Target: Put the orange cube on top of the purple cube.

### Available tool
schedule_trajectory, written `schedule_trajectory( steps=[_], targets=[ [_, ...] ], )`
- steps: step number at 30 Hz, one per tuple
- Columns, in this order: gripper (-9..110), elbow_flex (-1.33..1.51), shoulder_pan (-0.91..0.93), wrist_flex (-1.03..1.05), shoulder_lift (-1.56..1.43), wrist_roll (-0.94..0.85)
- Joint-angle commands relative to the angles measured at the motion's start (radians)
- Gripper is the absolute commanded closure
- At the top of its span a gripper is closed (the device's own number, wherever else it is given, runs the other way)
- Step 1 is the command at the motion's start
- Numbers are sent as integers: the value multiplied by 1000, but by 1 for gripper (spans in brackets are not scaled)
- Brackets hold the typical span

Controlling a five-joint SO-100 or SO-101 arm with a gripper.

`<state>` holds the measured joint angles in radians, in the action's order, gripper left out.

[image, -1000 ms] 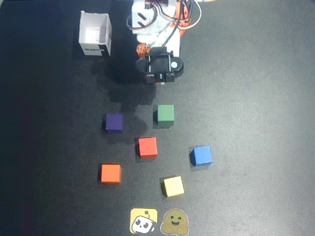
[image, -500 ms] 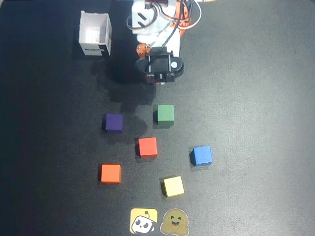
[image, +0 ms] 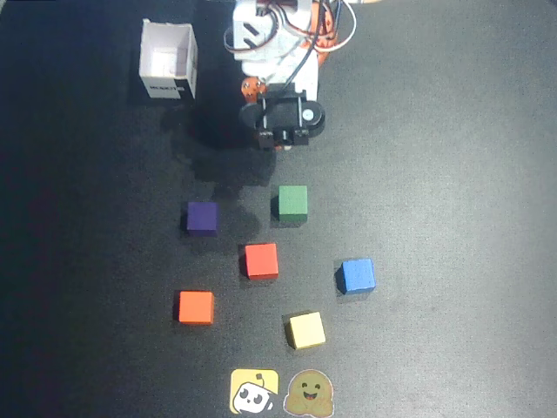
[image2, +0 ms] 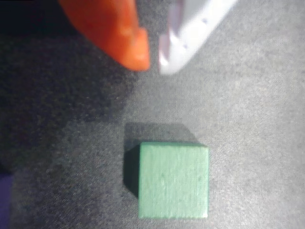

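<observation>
In the overhead view the orange cube (image: 196,306) lies on the black mat at the lower left. The purple cube (image: 202,218) sits apart from it, further up the mat. My gripper (image: 277,144) hangs folded near the arm base at the top, well away from both cubes. In the wrist view the gripper (image2: 152,64) is shut, its orange and white fingertips almost touching with nothing between them. Only a purple sliver (image2: 4,200) of the purple cube shows at that view's lower left edge; the orange cube is out of that view.
A green cube (image: 292,202) (image2: 174,181) lies just below the gripper. Red (image: 261,260), blue (image: 356,275) and yellow (image: 305,330) cubes are spread over the mat. A white open box (image: 168,61) stands at the upper left. Two stickers (image: 280,392) sit at the bottom edge.
</observation>
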<state>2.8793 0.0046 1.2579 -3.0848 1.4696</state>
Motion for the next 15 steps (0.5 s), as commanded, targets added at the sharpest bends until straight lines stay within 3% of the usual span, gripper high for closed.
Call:
schedule_trajectory(
  steps=[1, 15],
  targets=[
    [101, -6, 5, 5, -8, -3],
    [101, -6, 8, 5, -8, 3]
  ],
)
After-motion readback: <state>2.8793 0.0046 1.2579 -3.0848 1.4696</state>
